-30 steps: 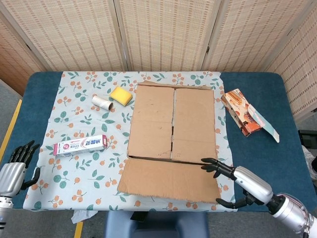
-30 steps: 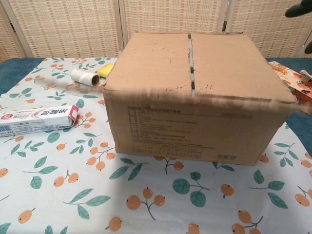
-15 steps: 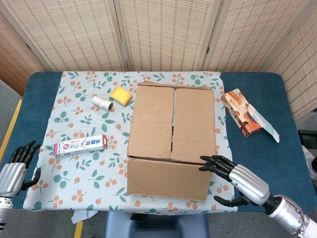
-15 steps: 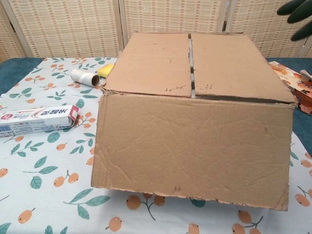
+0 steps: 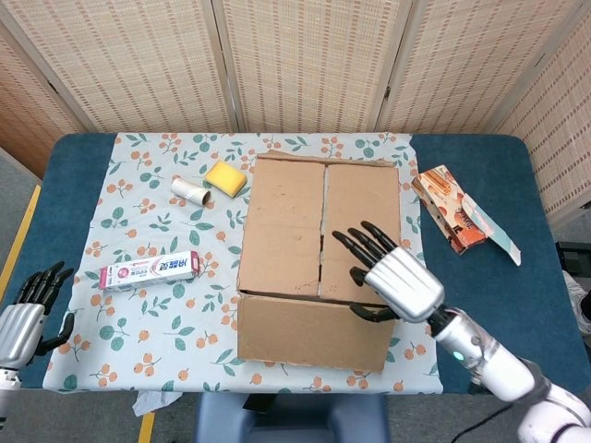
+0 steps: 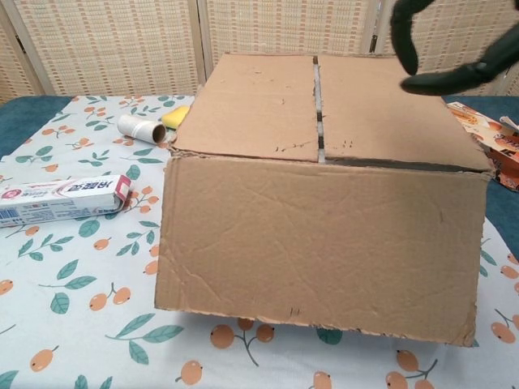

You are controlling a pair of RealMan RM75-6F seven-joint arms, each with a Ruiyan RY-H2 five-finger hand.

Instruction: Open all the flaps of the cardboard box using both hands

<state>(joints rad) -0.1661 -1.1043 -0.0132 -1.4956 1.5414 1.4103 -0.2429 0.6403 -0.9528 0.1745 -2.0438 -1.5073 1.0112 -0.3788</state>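
Note:
The brown cardboard box (image 5: 319, 242) (image 6: 324, 121) stands mid-table on the patterned cloth. Its near flap (image 5: 312, 330) (image 6: 320, 243) hangs folded out and down over the front. Two top flaps (image 5: 282, 226) still lie flat, meeting at a central seam (image 6: 317, 97). My right hand (image 5: 392, 277) (image 6: 454, 57) hovers above the right top flap, fingers spread and holding nothing; contact with the cardboard cannot be told. My left hand (image 5: 26, 314) sits low at the table's front left edge, fingers apart, far from the box; the chest view does not show it.
A toothpaste box (image 5: 150, 269) (image 6: 61, 198) lies left of the carton. A white roll (image 5: 191, 191) (image 6: 141, 127) and a yellow sponge (image 5: 225, 177) (image 6: 173, 117) sit at the back left. An orange snack box (image 5: 452, 209) (image 6: 491, 142) lies to the right.
The near flap dropped from level to hanging down the front. My right hand sank from the front right corner and moved inward over the right top flap. The left hand stayed put.

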